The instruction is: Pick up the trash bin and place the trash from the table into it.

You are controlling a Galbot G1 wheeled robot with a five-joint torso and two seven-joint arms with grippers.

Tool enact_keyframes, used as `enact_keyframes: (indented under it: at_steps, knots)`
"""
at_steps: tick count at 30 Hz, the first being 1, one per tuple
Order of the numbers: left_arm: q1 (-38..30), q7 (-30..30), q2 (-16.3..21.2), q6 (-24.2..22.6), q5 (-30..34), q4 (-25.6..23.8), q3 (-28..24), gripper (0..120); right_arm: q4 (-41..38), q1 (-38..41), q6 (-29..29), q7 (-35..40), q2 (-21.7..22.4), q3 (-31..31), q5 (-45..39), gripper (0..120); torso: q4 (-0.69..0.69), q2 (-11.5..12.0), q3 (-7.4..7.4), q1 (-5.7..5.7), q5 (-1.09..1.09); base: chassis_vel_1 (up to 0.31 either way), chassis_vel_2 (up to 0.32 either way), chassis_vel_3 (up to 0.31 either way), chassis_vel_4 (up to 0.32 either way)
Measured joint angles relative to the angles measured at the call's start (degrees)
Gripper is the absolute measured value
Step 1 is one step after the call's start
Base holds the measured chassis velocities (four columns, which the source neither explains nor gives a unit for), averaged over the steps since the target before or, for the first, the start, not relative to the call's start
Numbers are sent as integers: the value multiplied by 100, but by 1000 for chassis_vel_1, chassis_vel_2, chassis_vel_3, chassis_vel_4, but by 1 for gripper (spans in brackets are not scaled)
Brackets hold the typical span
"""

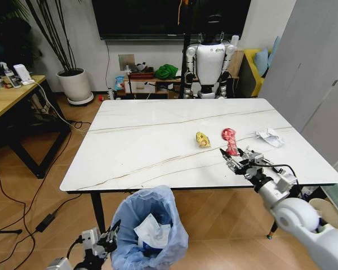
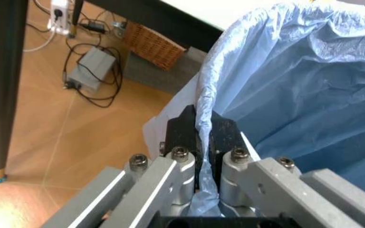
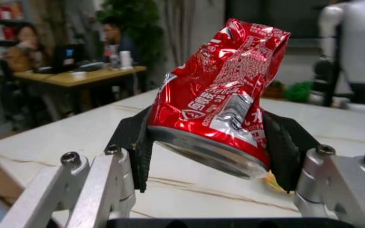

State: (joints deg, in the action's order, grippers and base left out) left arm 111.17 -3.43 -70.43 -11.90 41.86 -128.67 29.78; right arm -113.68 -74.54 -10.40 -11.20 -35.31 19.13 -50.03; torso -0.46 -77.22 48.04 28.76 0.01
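Right claw (image 3: 211,156) clamped on crushed can (image 3: 224,95), centre of frame: light, dented, likely slippery. Left claw (image 2: 201,137) pinching bin (image 1: 149,228) liner, lower left.

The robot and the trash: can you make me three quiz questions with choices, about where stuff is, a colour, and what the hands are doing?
1. Where is the yellow wrapper?
A. On the table
B. In the bin
C. On the floor

2. What colour is the bag in the trash bin?
A. Black
B. Blue
C. Green

3. What is the right gripper doing?
A. Hanging open
B. Clamping the crushed red can
C. Holding a tissue

Answers: 1 A, it lies on the marble top. 2 B, the crinkly liner is blue; the left gripper pinches its rim. 3 B, the pads squeeze the can's sides.
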Motion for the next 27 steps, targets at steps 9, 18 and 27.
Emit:
enact_keyframes:
  at_steps: [9, 18, 27]
  knots:
    - [-178, -23, -58, 2, 32, 130, -173, 0, -911, 447, -121, -662, 896, -812, -9, 50, 2, 0, 0, 0, -1, 0, 0, 0, 0]
    - [-335, -50, -33, -17, 127, 246, -276, 0, -1217, 1477, -122, -1634, 1656, -2033, 223, 50, 1, 0, 0, 0, -1, 0, 0, 0, 0]
    - [-371, -50, -31, -35, 176, 244, -289, 0, -1177, 1694, -179, -2065, 1759, -2579, 659, 50, 0, 0, 0, 1, -1, 0, 0, 0, 0]
